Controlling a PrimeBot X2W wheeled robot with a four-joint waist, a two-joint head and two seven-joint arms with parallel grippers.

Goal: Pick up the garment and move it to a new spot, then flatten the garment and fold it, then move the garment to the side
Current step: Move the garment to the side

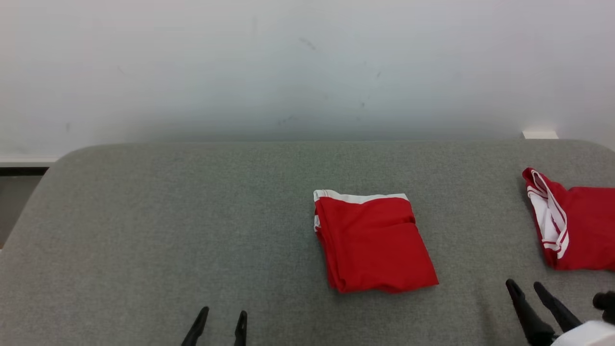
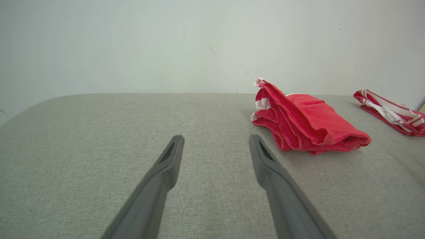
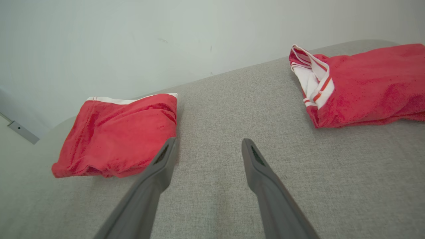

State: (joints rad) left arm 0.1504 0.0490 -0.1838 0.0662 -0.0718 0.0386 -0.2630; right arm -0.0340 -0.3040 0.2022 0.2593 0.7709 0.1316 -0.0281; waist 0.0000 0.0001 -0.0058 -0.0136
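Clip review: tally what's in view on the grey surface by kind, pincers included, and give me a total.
Red garments: 2 (folded garment, second garment)
Pincers: 2 (left pincer, right pincer), both open
Total: 4

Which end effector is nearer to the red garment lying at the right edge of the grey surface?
Right. The right end effector sits just short of the right-edge garment, not touching; the left end effector is far to its left, past the middle garment.

Looks like a bare lab or test room: plain scuffed white wall (image 1: 307, 72) behind a grey fabric-covered tabletop (image 1: 144, 216).
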